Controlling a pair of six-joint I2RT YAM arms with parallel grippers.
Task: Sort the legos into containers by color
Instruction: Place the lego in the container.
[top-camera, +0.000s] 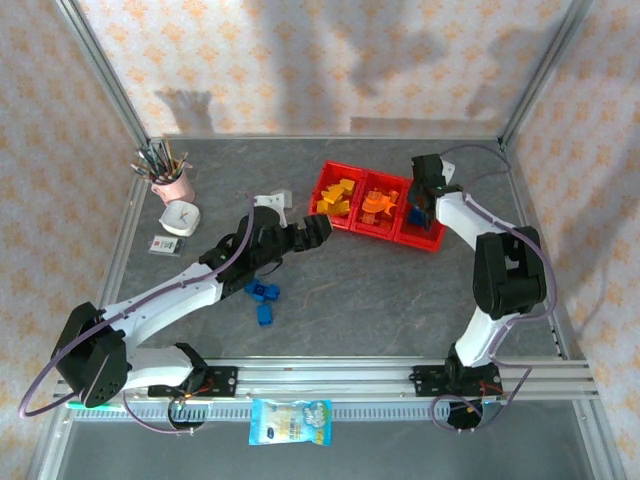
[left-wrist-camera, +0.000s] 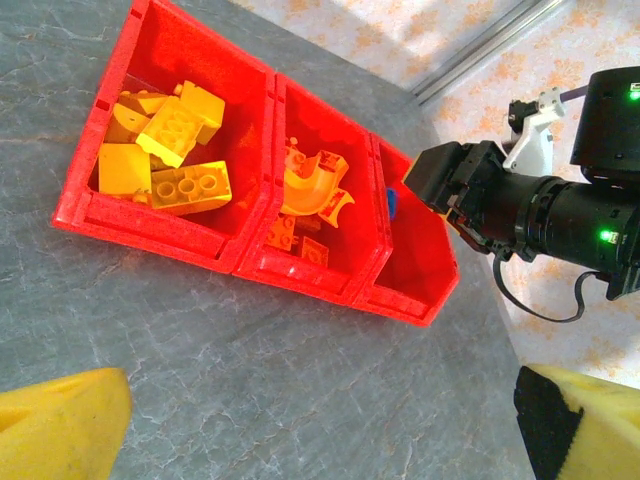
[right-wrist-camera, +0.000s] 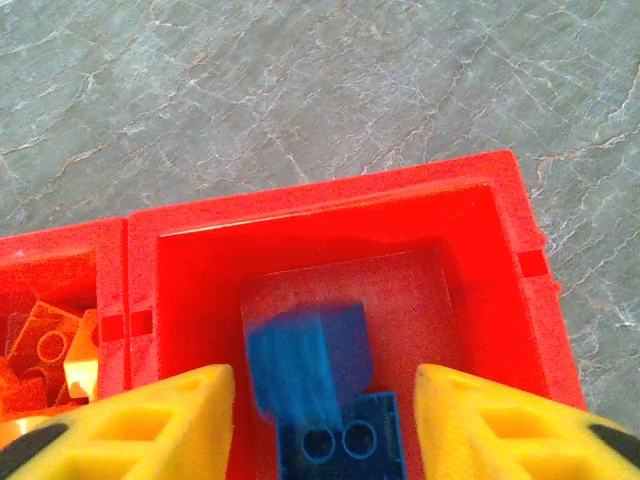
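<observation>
Yellow fingers (right-wrist-camera: 150, 420) of the right gripper (right-wrist-camera: 322, 395) stand parted, a blurred blue plastic brick (right-wrist-camera: 300, 355) loose between them over the bright red 3-compartment tray's (right-wrist-camera: 330, 215) end bin. Overhead, 3 blue bricks (top-camera: 262, 292) lie on the grey table (top-camera: 400, 300); the left gripper (left-wrist-camera: 320, 425) gapes empty.

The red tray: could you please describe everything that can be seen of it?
The red tray looks like glossy moulded plastic, one rectangular piece split into three square compartments side by side. It lies flat on the grey table, open side up, toward the far right. Yellow bricks lie in one end compartment, orange bricks in the middle one, blue bricks in the other end. The right gripper hangs above the blue compartment.
</observation>
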